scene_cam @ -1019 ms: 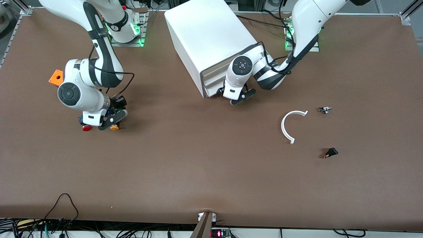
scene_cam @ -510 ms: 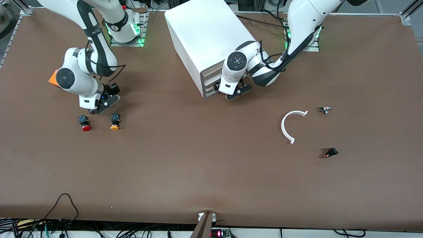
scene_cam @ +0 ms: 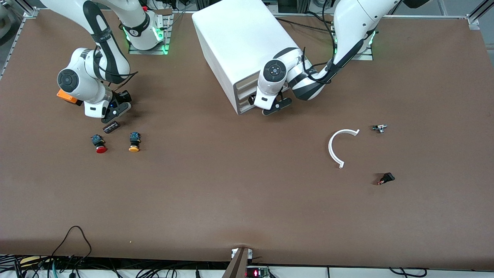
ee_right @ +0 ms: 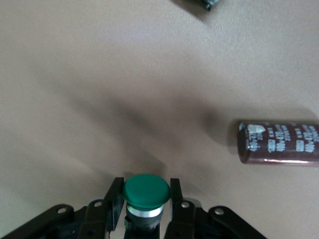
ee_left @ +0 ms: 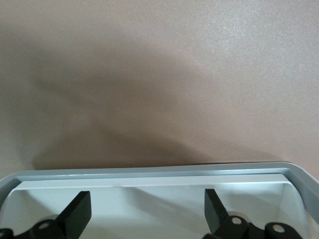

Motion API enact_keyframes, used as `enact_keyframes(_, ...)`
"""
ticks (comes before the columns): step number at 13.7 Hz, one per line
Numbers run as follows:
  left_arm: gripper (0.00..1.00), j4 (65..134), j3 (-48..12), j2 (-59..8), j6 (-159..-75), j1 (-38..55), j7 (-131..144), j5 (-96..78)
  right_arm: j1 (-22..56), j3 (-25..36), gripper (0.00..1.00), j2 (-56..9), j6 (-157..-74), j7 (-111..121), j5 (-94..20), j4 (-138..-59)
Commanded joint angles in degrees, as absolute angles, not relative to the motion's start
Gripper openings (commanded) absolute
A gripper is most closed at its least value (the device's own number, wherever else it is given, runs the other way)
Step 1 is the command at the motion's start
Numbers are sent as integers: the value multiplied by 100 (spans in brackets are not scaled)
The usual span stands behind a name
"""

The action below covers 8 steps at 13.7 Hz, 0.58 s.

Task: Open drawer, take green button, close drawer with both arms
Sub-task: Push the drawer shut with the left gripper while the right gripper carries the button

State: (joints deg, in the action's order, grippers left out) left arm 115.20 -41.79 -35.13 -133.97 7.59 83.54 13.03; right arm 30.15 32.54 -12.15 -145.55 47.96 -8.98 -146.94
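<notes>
The button (ee_right: 145, 191), with its round green cap, sits between the fingers of my right gripper (ee_right: 146, 185), which is shut on it. That gripper (scene_cam: 115, 110) hangs over the table just beside a dark cylinder. My left gripper (scene_cam: 271, 107) is at the front of the white cabinet (scene_cam: 239, 38), level with the lowest drawer (scene_cam: 246, 108). In the left wrist view its black fingers (ee_left: 79, 211) stand wide apart over the drawer's white inside, just within the grey rim (ee_left: 149, 172). The left gripper (ee_left: 147, 203) is open and holds nothing.
A red-capped button (scene_cam: 100, 144) and an orange-capped button (scene_cam: 134, 142) lie near the right gripper, with a dark cylinder (scene_cam: 111, 127) by them. An orange block (scene_cam: 65, 96) sits under the right arm. A white curved piece (scene_cam: 352, 132) and two small parts (scene_cam: 379, 128) (scene_cam: 386, 178) lie toward the left arm's end.
The right gripper came down from beside the red and orange buttons and drew back toward its base, carrying the green button. The left gripper moved in toward the cabinet front.
</notes>
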Motion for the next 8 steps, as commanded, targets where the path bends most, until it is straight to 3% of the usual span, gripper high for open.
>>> enact_keyframes(1,100,11487,-4219,-3551,-13403,800,8385,1424,3041,3322,52,-1055,-14634,4939,-975,-14792)
enact_keyframes(3,100,11470,-4166,-3525,-13386,660,8166,1450,3041,3331,95,-924,-14572,4913,-976,-14731)
enact_keyframes(4,100,11444,-4149,-3507,-13386,529,7965,1459,3050,3331,99,-871,-14546,4887,-976,-14687)
enact_keyframes(8,100,11224,-4131,-3472,-13368,-87,7226,1476,3041,3437,99,-905,-14520,4607,-976,-14178)
